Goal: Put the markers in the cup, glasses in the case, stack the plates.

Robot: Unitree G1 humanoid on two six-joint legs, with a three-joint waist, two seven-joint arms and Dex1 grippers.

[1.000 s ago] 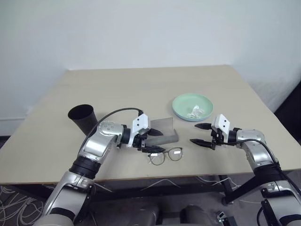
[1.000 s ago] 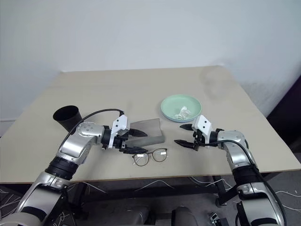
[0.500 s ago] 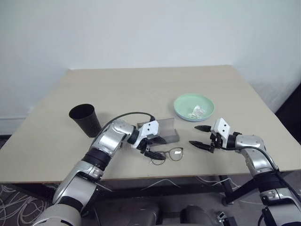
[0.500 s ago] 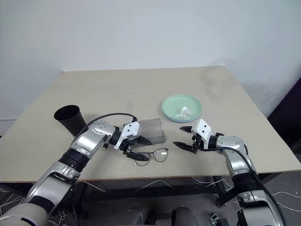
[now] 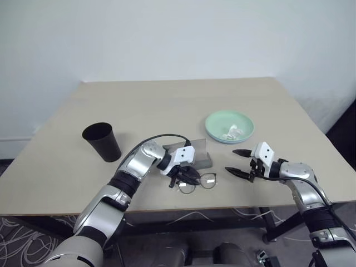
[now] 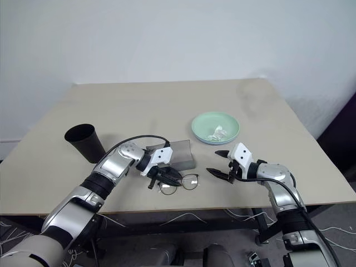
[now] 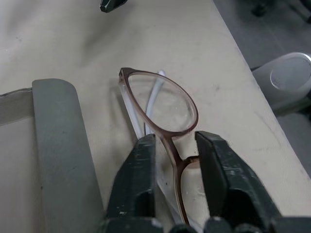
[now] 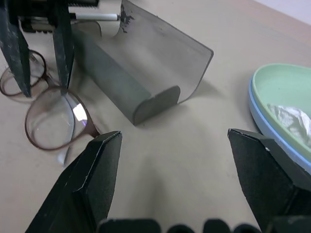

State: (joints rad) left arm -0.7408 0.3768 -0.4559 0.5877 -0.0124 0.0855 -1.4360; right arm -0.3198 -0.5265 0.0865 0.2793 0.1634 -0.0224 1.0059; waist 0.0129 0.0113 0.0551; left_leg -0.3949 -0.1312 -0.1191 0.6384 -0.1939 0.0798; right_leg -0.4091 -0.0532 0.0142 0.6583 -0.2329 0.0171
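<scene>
- Left hand (image 7: pixel 176 160) is seen straddling the bridge of the glasses (image 7: pixel 163 109), its fingers (image 7: pixel 138 179) narrowed about the frame; a firm grasp cannot be confirmed.
- Glasses are laid flat on the worktop (image 5: pixel 167 105) near its front edge, their long axis running 9 to 3 o'clock.
- Case (image 5: pixel 199 153) is found open at 12 o'clock, just beyond them.
- Right hand (image 5: pixel 238 161) is held released at 3 o'clock, clearly farther off.
</scene>
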